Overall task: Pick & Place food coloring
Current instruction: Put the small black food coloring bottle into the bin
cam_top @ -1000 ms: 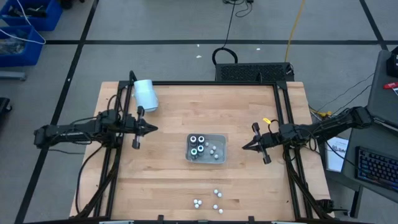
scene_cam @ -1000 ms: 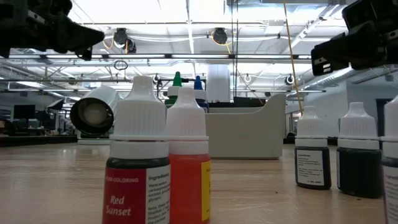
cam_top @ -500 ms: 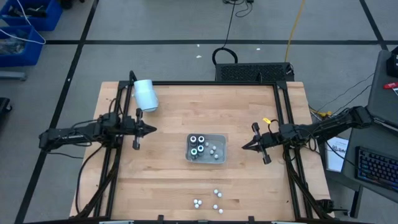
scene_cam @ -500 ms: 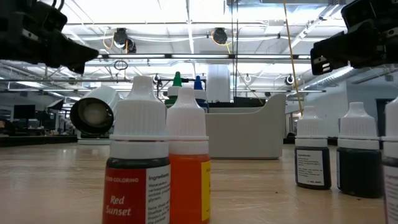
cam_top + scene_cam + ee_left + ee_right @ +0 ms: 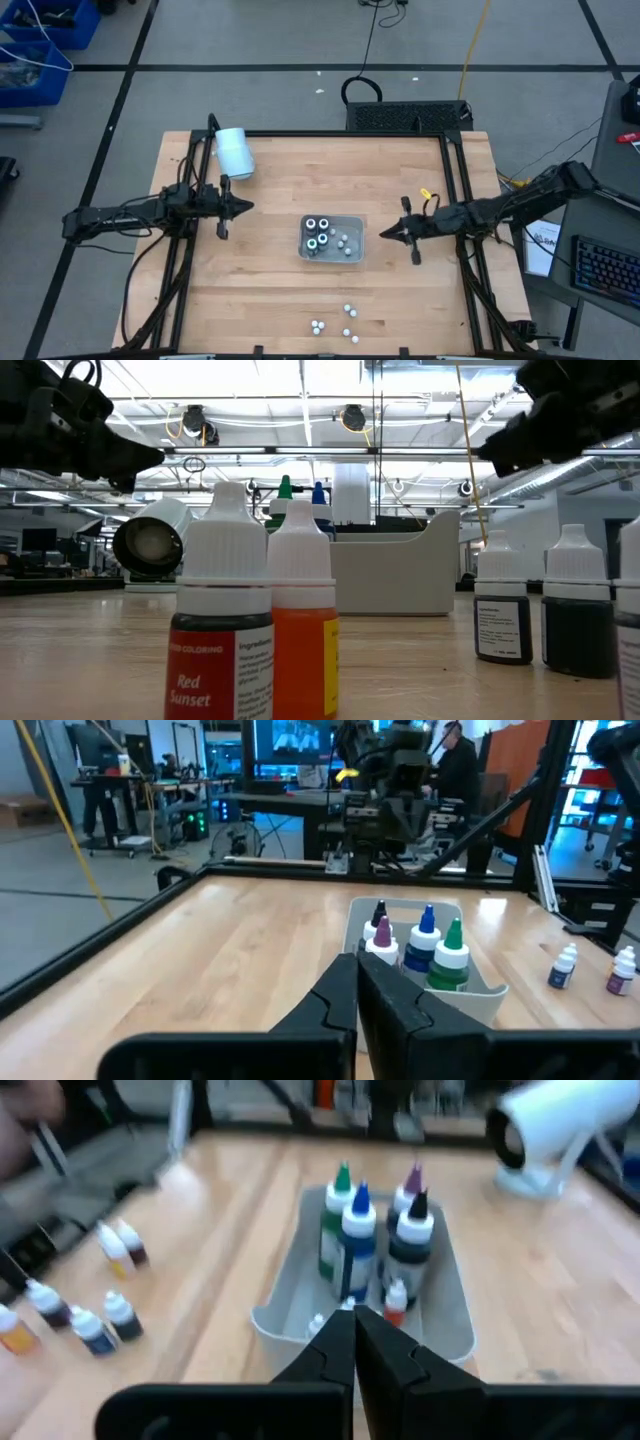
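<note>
The wooden surface [image 5: 280,180] carries a white cylinder [image 5: 234,152] at its far left corner and a grey tray [image 5: 353,238] in the middle. The left claw [image 5: 246,208] hovers left of the tray, fingers together; the right claw [image 5: 384,235] hovers just right of it, fingers together, empty. Food coloring bottles [image 5: 320,235] stand in the tray; more [image 5: 346,323] cluster near the front edge
</note>
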Controlling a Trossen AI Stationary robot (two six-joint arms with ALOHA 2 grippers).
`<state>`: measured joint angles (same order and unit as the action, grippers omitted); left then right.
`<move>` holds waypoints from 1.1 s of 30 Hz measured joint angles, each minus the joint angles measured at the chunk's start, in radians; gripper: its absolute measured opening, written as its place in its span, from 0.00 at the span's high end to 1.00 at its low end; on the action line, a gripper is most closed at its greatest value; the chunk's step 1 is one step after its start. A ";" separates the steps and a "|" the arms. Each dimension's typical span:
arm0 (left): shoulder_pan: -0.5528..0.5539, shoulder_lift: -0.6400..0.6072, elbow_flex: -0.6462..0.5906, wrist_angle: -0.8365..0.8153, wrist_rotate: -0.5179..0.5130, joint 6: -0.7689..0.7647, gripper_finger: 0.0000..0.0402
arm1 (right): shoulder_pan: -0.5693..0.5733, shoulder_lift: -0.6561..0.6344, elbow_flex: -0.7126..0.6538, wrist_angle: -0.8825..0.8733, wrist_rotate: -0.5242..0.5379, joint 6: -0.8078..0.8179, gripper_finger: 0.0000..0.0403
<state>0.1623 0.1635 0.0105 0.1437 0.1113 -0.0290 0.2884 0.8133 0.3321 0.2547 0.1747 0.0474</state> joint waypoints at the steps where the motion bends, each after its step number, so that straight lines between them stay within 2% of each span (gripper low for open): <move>1: 0.000 0.000 0.000 -0.003 -0.002 -0.004 0.95 | 0.017 0.036 0.049 -0.061 0.018 0.012 1.00; 6: 0.000 0.000 0.000 -0.017 -0.009 -0.015 0.95 | 0.101 0.271 0.312 -0.333 0.040 0.094 1.00; 10: 0.000 0.000 0.000 -0.017 -0.009 -0.008 0.95 | 0.169 0.490 0.562 -0.562 0.140 0.164 1.00; 12: 0.000 0.000 0.000 -0.016 -0.009 -0.006 0.95 | 0.193 0.600 0.698 -0.699 0.148 0.209 1.00; 20: 0.000 0.000 0.000 -0.011 -0.009 -0.002 0.95 | 0.240 0.939 1.148 -1.099 0.001 0.388 1.00; 26: 0.000 0.000 0.000 0.022 -0.009 -0.008 0.95 | 0.272 1.069 1.295 -1.239 -0.122 0.328 1.00; 33: 0.000 0.000 0.000 0.046 -0.009 -0.011 0.95 | 0.310 1.095 1.298 -1.166 -0.121 0.282 1.00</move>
<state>0.1623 0.1633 0.0109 0.1894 0.1024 -0.0396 0.5986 1.9088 1.6301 -0.9115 0.0533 0.3299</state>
